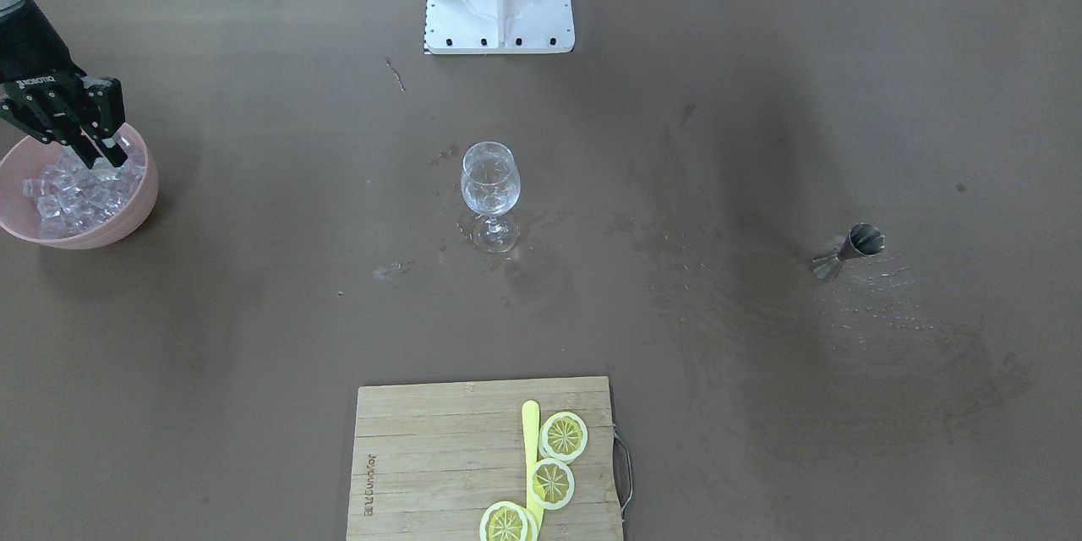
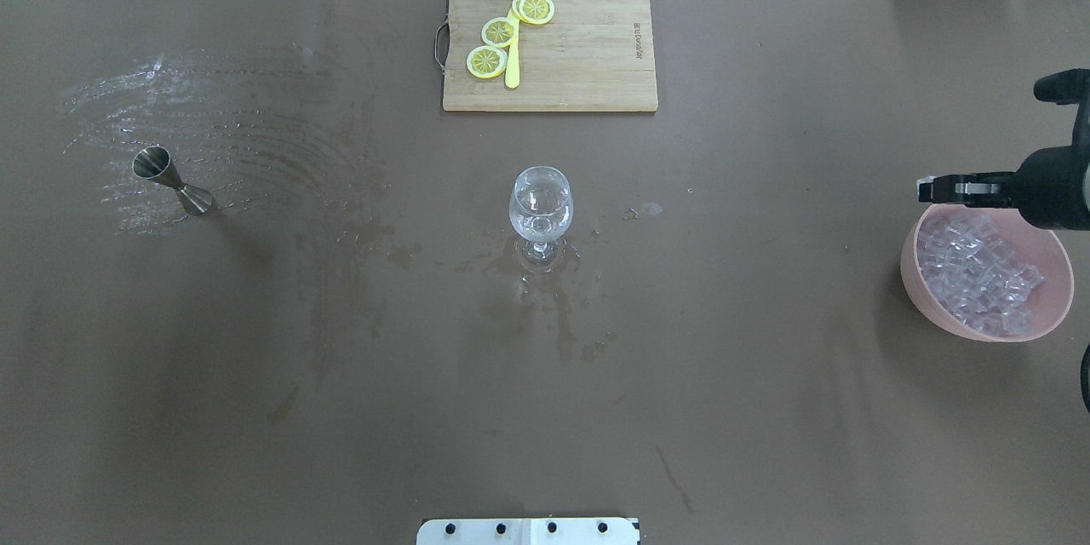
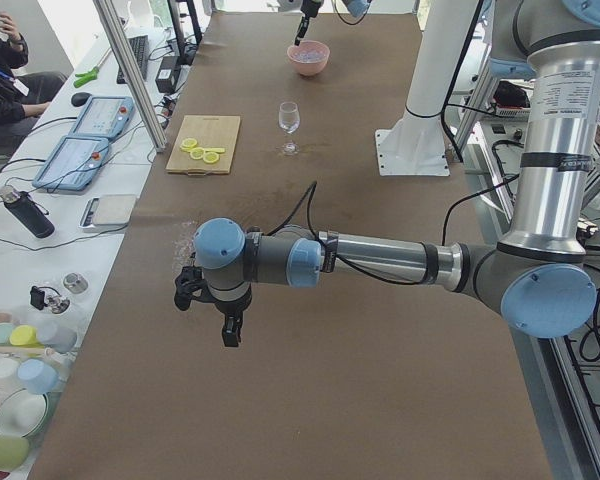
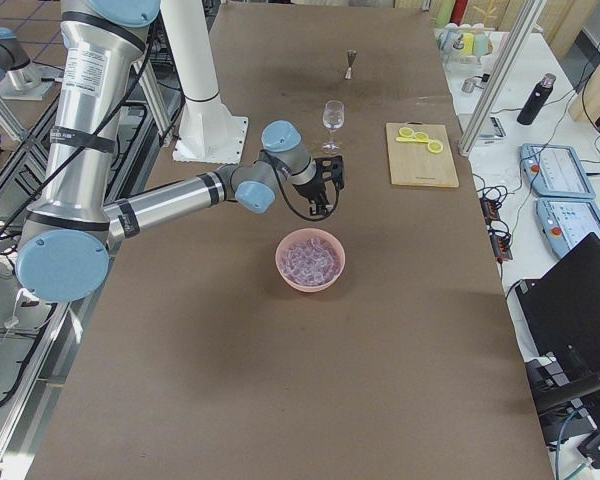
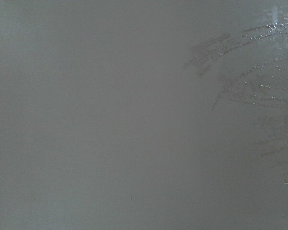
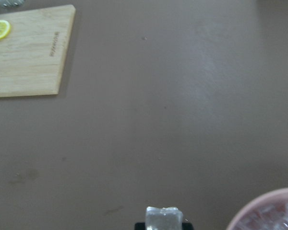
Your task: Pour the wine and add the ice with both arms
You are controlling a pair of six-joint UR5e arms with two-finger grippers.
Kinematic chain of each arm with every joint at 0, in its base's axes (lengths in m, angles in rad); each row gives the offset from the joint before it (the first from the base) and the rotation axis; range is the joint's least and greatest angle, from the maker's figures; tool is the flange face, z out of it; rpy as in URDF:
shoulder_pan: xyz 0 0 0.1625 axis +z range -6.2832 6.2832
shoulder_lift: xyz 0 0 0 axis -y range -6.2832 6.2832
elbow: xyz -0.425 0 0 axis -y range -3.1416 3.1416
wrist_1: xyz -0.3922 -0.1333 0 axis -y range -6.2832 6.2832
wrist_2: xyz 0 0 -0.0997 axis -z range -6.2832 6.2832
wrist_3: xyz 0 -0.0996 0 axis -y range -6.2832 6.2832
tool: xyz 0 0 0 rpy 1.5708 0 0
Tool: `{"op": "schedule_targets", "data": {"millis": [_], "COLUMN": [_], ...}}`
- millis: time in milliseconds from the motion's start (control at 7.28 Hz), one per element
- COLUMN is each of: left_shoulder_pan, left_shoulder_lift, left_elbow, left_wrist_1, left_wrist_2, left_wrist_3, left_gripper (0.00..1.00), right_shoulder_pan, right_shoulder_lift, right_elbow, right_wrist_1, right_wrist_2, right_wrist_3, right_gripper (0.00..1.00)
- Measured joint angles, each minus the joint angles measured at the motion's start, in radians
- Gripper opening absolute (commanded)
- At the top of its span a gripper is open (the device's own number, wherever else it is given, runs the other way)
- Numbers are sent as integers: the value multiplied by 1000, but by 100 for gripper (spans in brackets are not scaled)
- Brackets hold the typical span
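- ice (image 1: 72, 196): clear glossy cubes piled in pink bowl (image 1: 127, 226).
- ice cube (image 6: 163, 219): single, pinched in right gripper (image 1: 103, 159), at bowl's edge.
- wine glass (image 1: 489, 184): upright, mid-table.
- left arm (image 3: 380, 262): stretched low over table, well apart from glass.

At the front view's left edge, the right end effector (image 1: 105, 157) tilts down, pinching an ice cube (image 6: 163, 218). The left arm (image 3: 380, 262) stretches level, the left end effector (image 3: 229, 335) pointing down.

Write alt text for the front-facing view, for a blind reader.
At the view's left, the right gripper holds an ice cube over a pink bowl of ice. A wine glass stands centrally; lemon slices lie on a board.
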Motion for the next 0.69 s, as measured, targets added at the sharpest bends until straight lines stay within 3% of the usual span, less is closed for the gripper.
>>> {"op": "schedule_targets", "data": {"millis": [275, 687], "left_shoulder_pan": [0, 1], "left_shoulder_lift": [0, 0], "left_elbow": [-2, -3], "left_wrist_1": [1, 0], "left_wrist_2": [-4, -8], "left_wrist_3": [-3, -5], "left_gripper": [98, 98], "right_shoulder_pan": [1, -54], "right_shoulder_lift": [163, 452], "right_elbow": [12, 22], "right_wrist_1": [-133, -485], "right_wrist_2": [11, -5], "right_wrist_3": [35, 115], "right_gripper": [0, 0]}}
